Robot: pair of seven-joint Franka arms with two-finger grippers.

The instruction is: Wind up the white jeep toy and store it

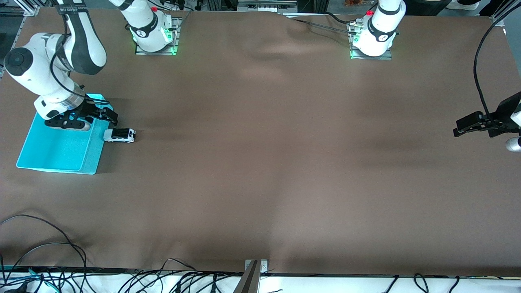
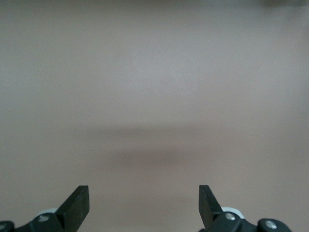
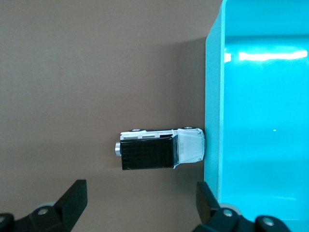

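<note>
Down at the camera's edge of the brown tabletop only loose cables trail along the rim; nothing of the task sits there. Farther in, toward the right arm's end, lies the turquoise bin, open-topped and empty inside as far as I can see, presumably waiting as the storage spot. The white jeep toy rests on its wheels on the tabletop just beside the bin, on the side toward the middle of the table; in the right wrist view its nose sits against or almost against the bin's outer wall, though I cannot say for sure that they touch. Its black roof panel faces up, so a grasp from above across the body looks possible.

The right end effector hangs over the bin's corner closest to the jeep, fingers spread wide with nothing between them. It seems poised to come down on the toy, so winding and storing are both not yet done. Being so close to the bin wall, the jeep leaves little room for a finger on that side.

The left end effector waits over bare tabletop at its own end, fingers likewise spread and empty.
</note>
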